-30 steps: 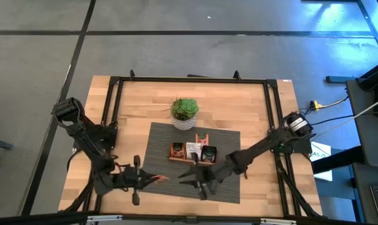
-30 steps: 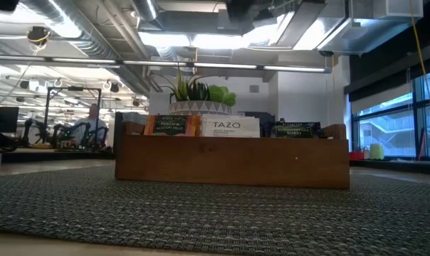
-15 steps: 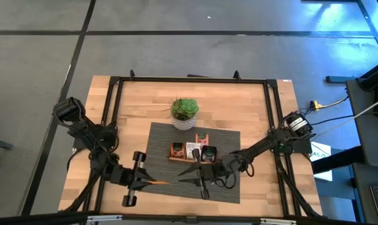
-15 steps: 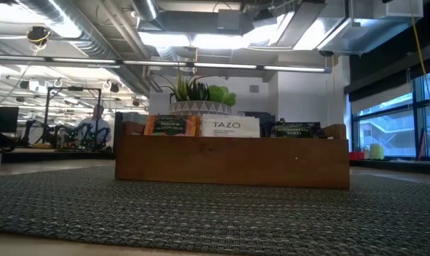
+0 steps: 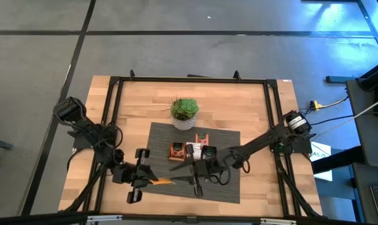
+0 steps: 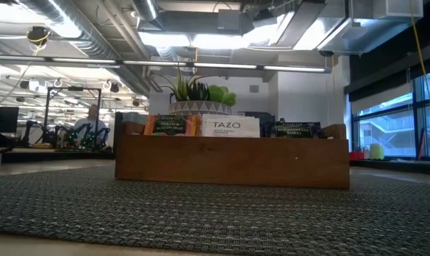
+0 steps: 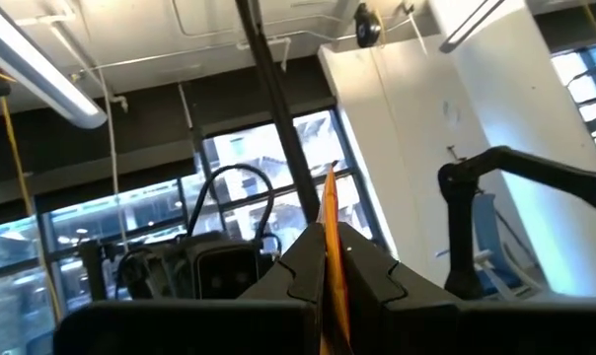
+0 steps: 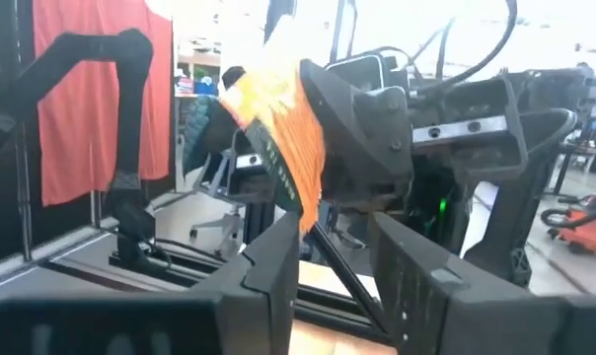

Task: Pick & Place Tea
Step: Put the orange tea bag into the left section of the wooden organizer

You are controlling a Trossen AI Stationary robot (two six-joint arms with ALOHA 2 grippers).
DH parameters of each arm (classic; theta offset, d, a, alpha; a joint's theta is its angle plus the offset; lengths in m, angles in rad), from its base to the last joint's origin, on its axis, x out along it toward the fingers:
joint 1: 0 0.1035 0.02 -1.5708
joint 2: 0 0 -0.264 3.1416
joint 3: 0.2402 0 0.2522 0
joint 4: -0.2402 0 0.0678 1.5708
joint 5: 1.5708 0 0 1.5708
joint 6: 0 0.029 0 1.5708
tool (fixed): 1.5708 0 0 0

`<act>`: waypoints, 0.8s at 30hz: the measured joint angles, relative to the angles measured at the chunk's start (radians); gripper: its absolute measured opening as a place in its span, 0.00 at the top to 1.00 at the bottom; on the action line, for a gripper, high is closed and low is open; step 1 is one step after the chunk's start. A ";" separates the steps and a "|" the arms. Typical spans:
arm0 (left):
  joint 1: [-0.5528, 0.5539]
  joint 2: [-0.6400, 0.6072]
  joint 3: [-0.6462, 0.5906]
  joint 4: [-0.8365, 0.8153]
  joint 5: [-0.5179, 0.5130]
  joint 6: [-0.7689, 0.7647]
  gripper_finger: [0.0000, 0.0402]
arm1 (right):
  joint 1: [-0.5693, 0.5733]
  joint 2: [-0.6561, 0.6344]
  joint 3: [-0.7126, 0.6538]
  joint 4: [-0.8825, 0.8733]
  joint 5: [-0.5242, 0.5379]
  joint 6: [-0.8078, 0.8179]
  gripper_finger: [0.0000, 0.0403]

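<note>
I have the left pincer (image 5: 153, 181) clamped together on an orange tea sachet (image 5: 163, 182), which sticks out past its tips toward the right pincer (image 5: 183, 179). In the left wrist view the sachet (image 7: 330, 258) shows edge-on as a thin orange strip pinched between the two dark fingers (image 7: 300, 271). The right pincer faces the left one tip to tip above the near edge of the grey woven mat (image 5: 229, 187). Its fingers (image 8: 274, 261) stand apart, and in the right wrist view the sachet (image 8: 283, 138) hangs just ahead of the gap between them, tilted, with its lower corner near one finger; I cannot tell whether it touches. Beyond both pincers, toward the far side of the desk (image 5: 236, 103), the wooden tray (image 5: 174, 157) sits on the mat with more sachets standing in its compartments: orange ones (image 6: 171, 125), a white one (image 6: 231, 126) and dark ones (image 6: 295, 129) in the low view. One more sachet (image 5: 203, 137) lies flat on the mat just behind the tray, and the potted plant (image 5: 184, 111) stands at the mat's far edge.
</note>
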State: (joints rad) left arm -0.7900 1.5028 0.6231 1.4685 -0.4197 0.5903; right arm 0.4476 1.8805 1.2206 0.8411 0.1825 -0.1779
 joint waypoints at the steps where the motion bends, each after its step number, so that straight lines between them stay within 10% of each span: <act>1: 0.004 0.000 0.000 0.000 -0.001 0.000 0.97 | -0.002 0.000 0.005 -0.005 -0.001 0.020 0.68; 14: 0.007 0.000 0.000 0.030 -0.005 0.066 0.97 | -0.006 0.000 0.005 0.001 -0.140 -0.050 0.30; 24: 0.007 0.000 0.000 0.030 -0.005 0.085 0.97 | 0.000 0.003 0.005 0.099 -0.021 -0.064 0.27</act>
State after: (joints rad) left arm -0.7828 1.5032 0.6235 1.4984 -0.4244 0.6756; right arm 0.4480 1.8835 1.2251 0.9405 0.1616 -0.2419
